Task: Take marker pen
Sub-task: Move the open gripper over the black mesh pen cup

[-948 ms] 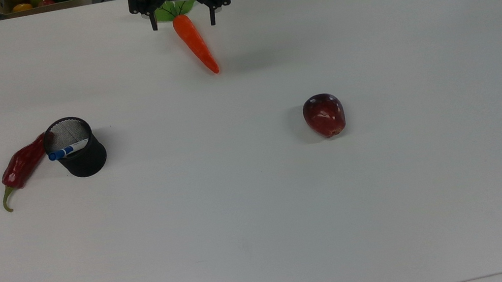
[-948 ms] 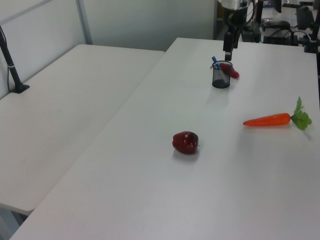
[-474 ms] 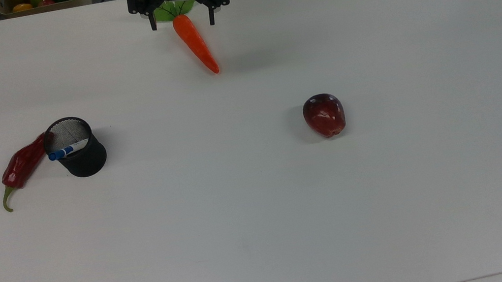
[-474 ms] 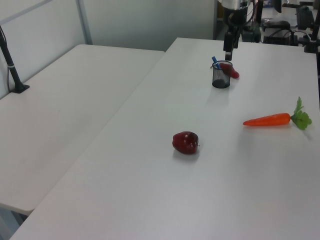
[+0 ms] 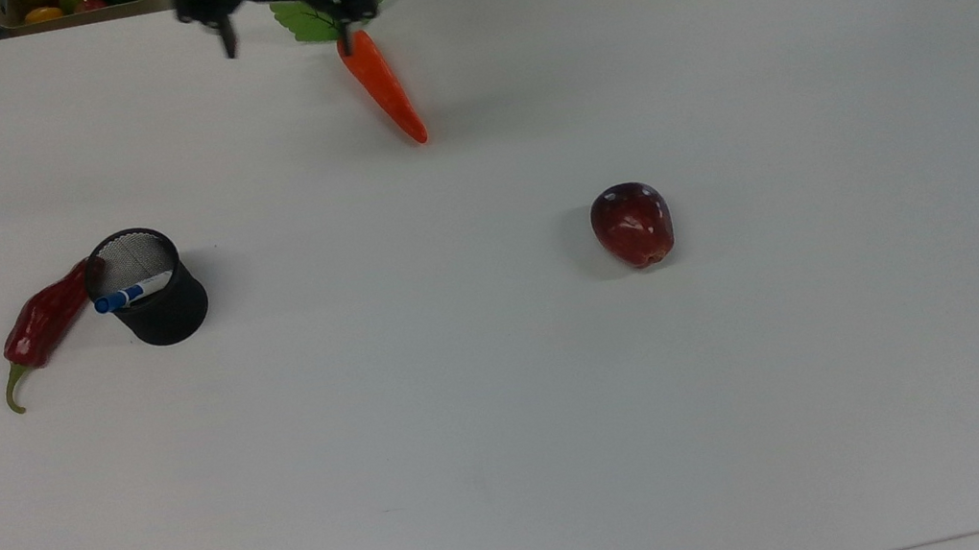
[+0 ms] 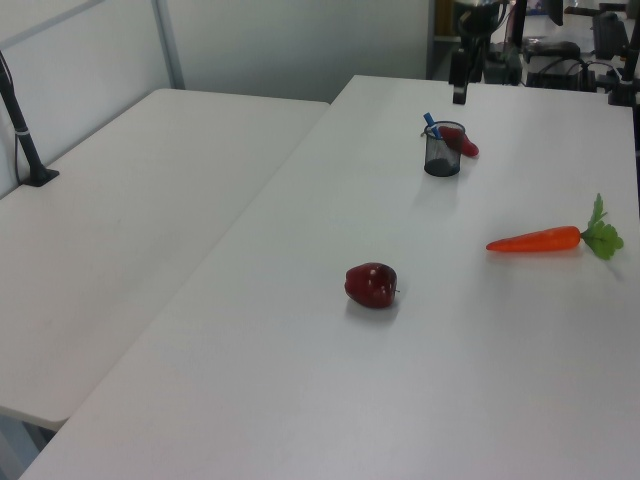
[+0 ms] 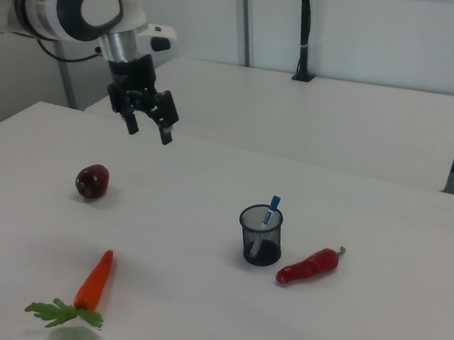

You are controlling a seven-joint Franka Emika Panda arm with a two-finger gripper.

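One marker pen [image 5: 131,294], white barrel with blue cap, stands slanted inside a black mesh cup [image 5: 153,294] at the left middle of the top view, its capped end poking above the rim and leaning on it. Judged light, rigid and smooth, so likely to slip or swivel under a loose pinch; not fragile. The best hold looks to be the exposed blue cap and the bit of barrel just under it, pinched across its width and drawn out along its own slant, since the cup seems light enough to tip or lift with it.

One red chili pepper [image 5: 42,322] lies close beside the cup on the top view's left.

One red apple [image 5: 633,223] sits well apart, right of centre.

One carrot [image 5: 381,84] with green leaves lies at upper centre.

One gripper [image 5: 286,41], at the top edge above the carrot's leafy end, fingers spread wide, holding nothing, well apart from the pen; in the right view it hangs high at upper left [image 7: 146,125].

One white table [image 5: 512,427] bears all items.
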